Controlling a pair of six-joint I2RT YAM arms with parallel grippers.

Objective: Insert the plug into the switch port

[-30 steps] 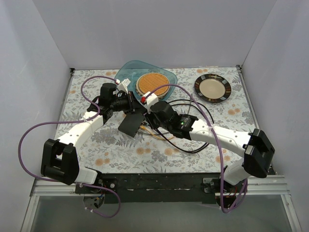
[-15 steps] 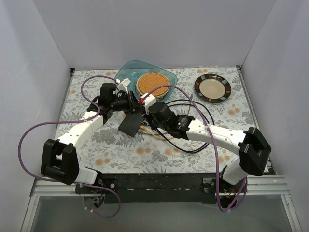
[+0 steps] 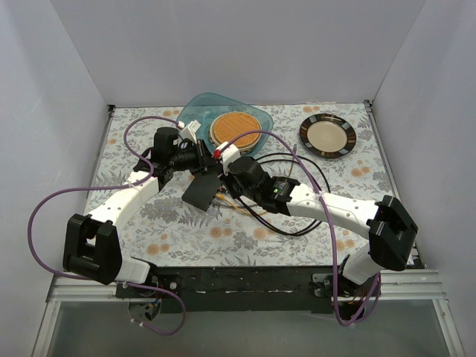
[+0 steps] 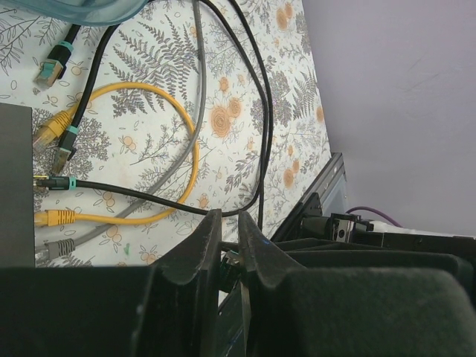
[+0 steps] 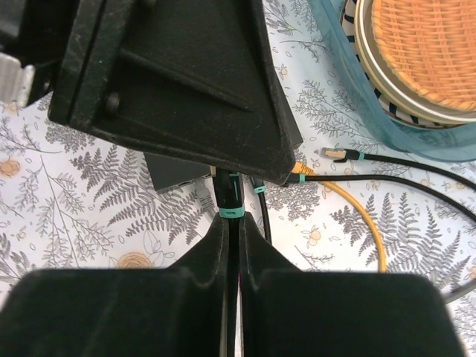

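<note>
The right gripper (image 5: 233, 232) is clamped on the black, teal-ringed plug (image 5: 227, 195) at lower centre of its wrist view. The plug is well above the switch (image 5: 172, 175), which lies mid-frame. The left gripper (image 4: 229, 227) has its fingers nearly together.

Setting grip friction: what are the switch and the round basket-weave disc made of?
Switch: matte black, no glare; likely plastic, possibly painted metal. Basket-weave disc: tan woven fibre, wicker-like, visible weave; pale smooth rim, material unclear.
</note>
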